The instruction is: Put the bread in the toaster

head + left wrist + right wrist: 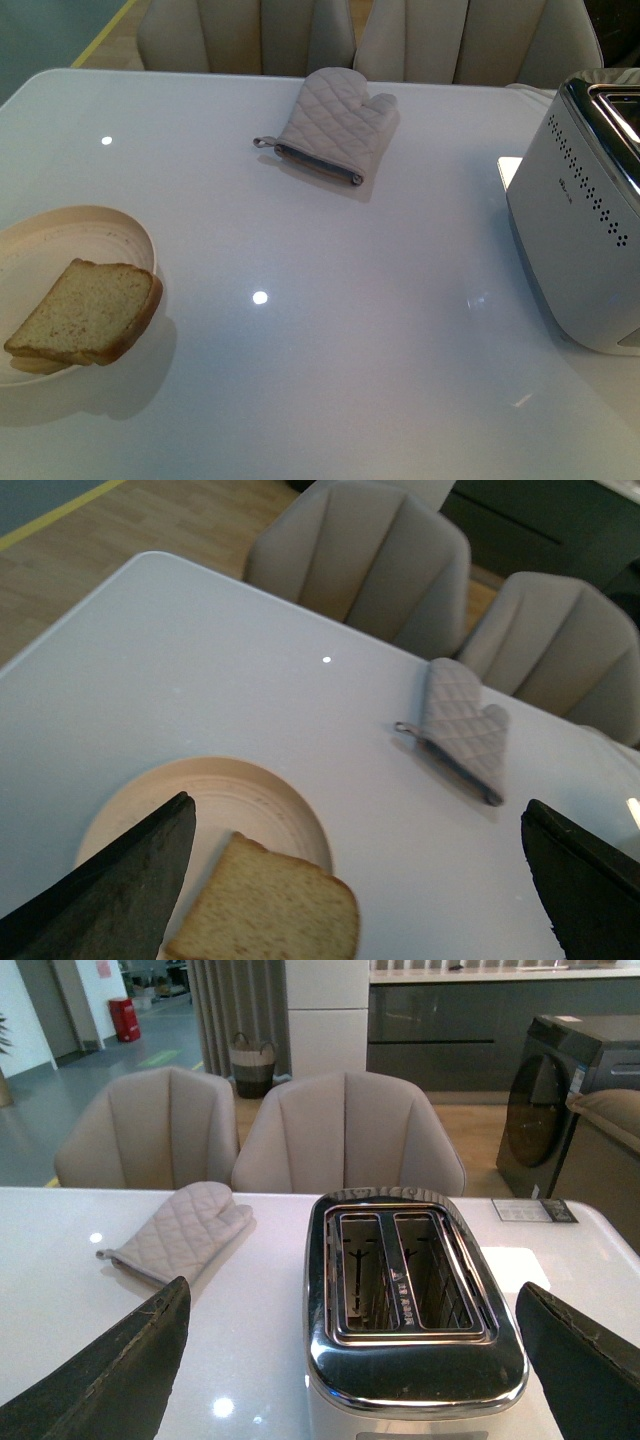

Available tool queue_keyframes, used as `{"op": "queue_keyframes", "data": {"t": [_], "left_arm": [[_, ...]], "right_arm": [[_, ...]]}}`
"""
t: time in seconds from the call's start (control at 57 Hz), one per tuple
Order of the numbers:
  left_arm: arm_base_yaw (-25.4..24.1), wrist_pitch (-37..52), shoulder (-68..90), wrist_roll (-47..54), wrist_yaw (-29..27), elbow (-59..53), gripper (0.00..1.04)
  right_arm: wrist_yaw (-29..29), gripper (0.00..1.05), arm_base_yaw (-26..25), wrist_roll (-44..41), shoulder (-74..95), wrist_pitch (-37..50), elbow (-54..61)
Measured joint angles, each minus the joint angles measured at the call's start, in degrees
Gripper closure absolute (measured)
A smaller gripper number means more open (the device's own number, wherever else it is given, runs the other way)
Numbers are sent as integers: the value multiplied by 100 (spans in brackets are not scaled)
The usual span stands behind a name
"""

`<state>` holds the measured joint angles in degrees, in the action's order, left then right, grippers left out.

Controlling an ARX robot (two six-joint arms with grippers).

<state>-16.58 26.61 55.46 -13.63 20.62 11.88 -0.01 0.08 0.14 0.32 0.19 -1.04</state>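
the white glossy table (pixel 330 390) fills most of the front view, with small ceiling lights mirrored in its surface. behind its far edge stand two beige padded chairs (pixel 240 35), side by side.

the toaster (pixel 585 235) sits on the right side of the table, partly cut off by the edge of the front view – a white box with rows of dark vent holes, a small logo and a shiny chrome top. the right wrist view looks down on that top (pixel 415 1360), where two long slots lie side by side with wire guides showing inside.

on the left side of the table, well apart from the toaster, is the round cream plate (pixel 60 235). a grey quilted oven mitt (pixel 335 125) lies flat near the far edge, between the two, its hanging loop pointing left.

the bread (pixel 85 315) lies on the plate at its nearer right side, one crust edge propped on the rim and reaching a little past it, so the slice sits slightly tilted.

the left gripper (pixel 356 805) is held up short of the plate and bread with its dark fingers (pixel 120 890) spread wide, touching nothing. the right gripper (pixel 352 1290) is held up short of the toaster – fingers (pixel 110 1380) likewise spread wide, holding nothing.
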Motion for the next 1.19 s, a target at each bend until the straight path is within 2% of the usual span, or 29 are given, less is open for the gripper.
{"op": "queue_keyframes", "data": {"t": [0.088,0.158,0.281,0.456,0.772,1.035,1.193], "left_arm": [[-234,957,1753,326,-42,446,7],[-387,1401,3040,505,-107,839,7],[-570,1633,4826,586,-249,1469,7],[-610,1773,6253,938,-708,2033,7],[-514,1851,7434,1502,-1139,2647,7],[-420,1871,7910,1696,-1189,2868,8],[-387,1871,8089,1729,-1276,2924,30]], "right_arm": [[0,9,0,0,0,0,0],[0,9,0,0,0,0,0],[0,9,0,0,0,0,0],[0,9,0,0,0,0,0],[0,9,0,0,0,0,0],[0,9,0,0,0,0,0],[0,9,0,0,0,0,0]]}}
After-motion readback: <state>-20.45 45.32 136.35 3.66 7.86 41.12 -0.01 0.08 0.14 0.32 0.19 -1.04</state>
